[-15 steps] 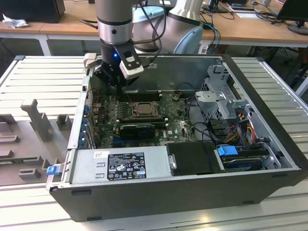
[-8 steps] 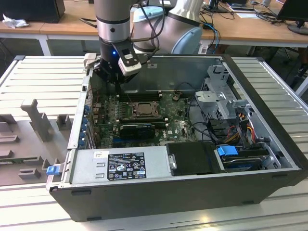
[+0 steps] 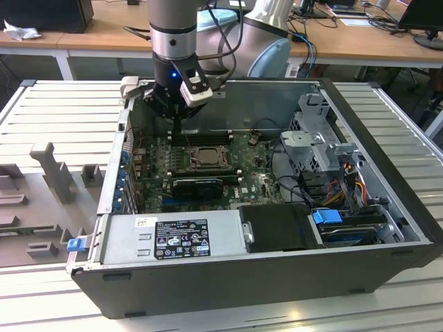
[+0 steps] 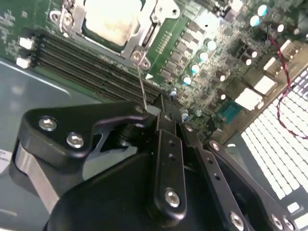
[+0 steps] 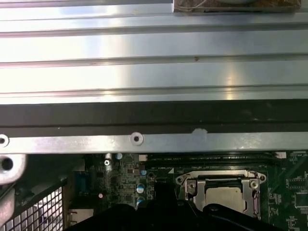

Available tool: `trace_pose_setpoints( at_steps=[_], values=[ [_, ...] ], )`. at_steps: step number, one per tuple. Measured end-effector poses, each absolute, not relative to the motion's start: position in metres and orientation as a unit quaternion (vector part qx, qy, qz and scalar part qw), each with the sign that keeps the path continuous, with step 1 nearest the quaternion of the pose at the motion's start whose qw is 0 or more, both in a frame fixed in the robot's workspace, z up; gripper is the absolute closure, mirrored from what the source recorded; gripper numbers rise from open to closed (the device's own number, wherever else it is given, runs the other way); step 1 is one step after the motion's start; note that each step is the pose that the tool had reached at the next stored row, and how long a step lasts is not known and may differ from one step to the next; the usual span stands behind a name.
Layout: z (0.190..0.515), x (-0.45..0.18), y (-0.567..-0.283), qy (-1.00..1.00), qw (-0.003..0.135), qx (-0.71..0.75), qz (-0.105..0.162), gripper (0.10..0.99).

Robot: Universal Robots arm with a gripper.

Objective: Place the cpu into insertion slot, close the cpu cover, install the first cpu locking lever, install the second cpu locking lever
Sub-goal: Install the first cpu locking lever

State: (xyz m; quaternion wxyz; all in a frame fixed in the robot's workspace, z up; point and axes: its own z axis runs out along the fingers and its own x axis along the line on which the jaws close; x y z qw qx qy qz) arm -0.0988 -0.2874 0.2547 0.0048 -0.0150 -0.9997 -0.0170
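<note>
In the insertion slot [image 3: 185, 159] on the green board lies the cpu [image 3: 205, 158] [image 4: 113, 19] [image 5: 226, 195], its pale metal top showing through the window of the cpu cover [image 4: 144, 30] [image 5: 192, 186]. The cover lies flat over it. A thin wire locking lever [image 4: 142, 86] rises from the socket's corner. Its free end rests against the side of my gripper's fingertips [image 4: 166, 126]. My gripper [image 3: 176, 133] [image 4: 163, 111] [image 5: 162, 190] is shut and hangs just above the memory slots, beside the socket's far edge in the exterior view.
Long black memory slots [image 4: 82, 62] run between socket and case wall [image 5: 154, 57]. A black expansion card [image 3: 197, 185] lies on the socket's near side. The power supply [image 3: 173, 238], drive cage [image 3: 318, 138] and loose cables [image 3: 291, 180] fill the rest of the case.
</note>
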Motion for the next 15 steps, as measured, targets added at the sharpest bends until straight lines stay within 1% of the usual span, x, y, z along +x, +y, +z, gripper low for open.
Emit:
trace_pose_setpoints(
  at_steps=[15],
  values=[
    [0.254,-0.071,-0.287,-1.000,0.005,-0.015,-0.015,0.980]
  ],
)
